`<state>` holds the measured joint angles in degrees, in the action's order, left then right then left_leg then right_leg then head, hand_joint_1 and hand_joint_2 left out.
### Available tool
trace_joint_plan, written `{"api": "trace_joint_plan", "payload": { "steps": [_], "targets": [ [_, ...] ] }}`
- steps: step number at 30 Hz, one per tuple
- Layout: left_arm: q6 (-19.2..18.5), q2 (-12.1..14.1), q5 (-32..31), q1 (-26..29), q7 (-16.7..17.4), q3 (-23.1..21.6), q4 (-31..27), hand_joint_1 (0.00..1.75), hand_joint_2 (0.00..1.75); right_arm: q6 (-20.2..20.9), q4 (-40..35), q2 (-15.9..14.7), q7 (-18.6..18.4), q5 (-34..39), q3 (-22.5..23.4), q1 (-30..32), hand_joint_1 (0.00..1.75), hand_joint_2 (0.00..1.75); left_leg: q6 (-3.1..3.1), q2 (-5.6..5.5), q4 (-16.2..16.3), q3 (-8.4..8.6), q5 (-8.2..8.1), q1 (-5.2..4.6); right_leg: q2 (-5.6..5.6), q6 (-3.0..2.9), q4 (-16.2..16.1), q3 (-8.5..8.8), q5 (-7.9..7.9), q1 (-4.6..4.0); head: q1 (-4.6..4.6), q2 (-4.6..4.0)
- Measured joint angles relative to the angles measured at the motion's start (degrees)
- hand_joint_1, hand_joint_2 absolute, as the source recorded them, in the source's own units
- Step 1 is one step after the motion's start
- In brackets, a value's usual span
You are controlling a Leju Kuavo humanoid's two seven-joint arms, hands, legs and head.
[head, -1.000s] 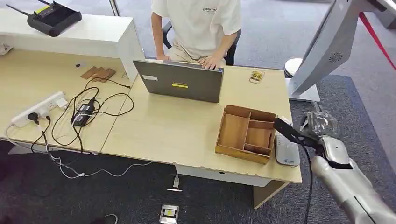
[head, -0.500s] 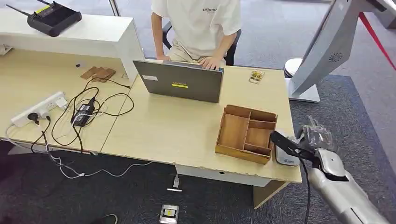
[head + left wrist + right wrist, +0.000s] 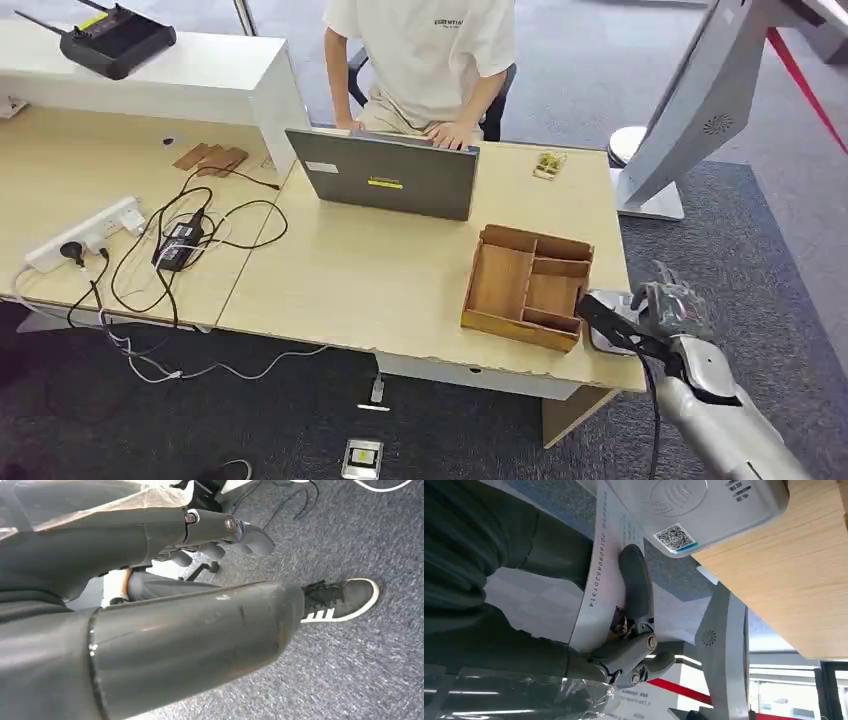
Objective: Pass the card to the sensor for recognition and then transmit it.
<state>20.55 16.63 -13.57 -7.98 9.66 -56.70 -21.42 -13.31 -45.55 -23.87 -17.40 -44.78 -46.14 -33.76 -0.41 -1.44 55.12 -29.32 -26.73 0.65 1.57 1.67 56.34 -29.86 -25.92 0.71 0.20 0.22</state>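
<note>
Pale wood runs across your head view: the worktop [image 3: 380, 280] carries, at its far left, a white power strip [image 3: 85, 233] with a tangle of black cables [image 3: 190, 240] beside it. Behind them, on a white raised counter [image 3: 200, 85], sits a black router [image 3: 113, 38]. Toward the middle you see a grey laptop [image 3: 385, 175] with its lid up, and a person [image 3: 425, 55] in a white shirt sitting behind it, one hand on the keyboard. To the right of the laptop lies a wooden tray [image 3: 525, 285] with several compartments, and near the far edge a small yellow item [image 3: 548, 162] too small to identify.

Just right of the tray, at the worktop's right end, lies the white sensor [image 3: 608, 330]. Your right hand [image 3: 672, 305] hangs beside it, past the worktop's edge, and pinches the card [image 3: 601, 565] between thumb and fingers. In the right wrist view the card is white with a printed number along one side; its far end is beside the sensor, whose contactless symbol and QR label you can see. You cannot tell whether card and sensor touch. Behind the hand stands a grey pedestal [image 3: 690, 110] on the carpet [image 3: 760, 250].

Your left hand [image 3: 220, 535] hangs low over the carpet, fingers open with nothing in them. Near it a person's dark shoe [image 3: 342, 600] with white stripes rests on the floor.
</note>
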Motion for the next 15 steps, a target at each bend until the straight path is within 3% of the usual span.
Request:
{"api": "trace_joint_plan", "payload": {
  "steps": [8,15],
  "targets": [
    [-0.6,0.0,-0.2,-0.6,0.2,0.0,-0.2,0.0,0.0,-1.3,-0.2,0.0,-0.1,-0.8,1.2,0.8,1.75,1.75,0.01,0.01,0.0,0.06,0.01,-0.01,0.0,0.02,0.0,0.08,0.03,0.0,0.02,0.0],
    [-0.6,0.0,0.0,-0.9,0.0,-0.2,-0.2,0.0,0.0,-3.8,-3.4,-0.2,-3.0,-4.4,3.0,0.1,1.75,1.75,0.01,0.01,0.0,-0.06,0.02,-0.03,0.01,0.05,0.0,-0.03,0.07,0.03,-0.02,0.0]
  ]
}}
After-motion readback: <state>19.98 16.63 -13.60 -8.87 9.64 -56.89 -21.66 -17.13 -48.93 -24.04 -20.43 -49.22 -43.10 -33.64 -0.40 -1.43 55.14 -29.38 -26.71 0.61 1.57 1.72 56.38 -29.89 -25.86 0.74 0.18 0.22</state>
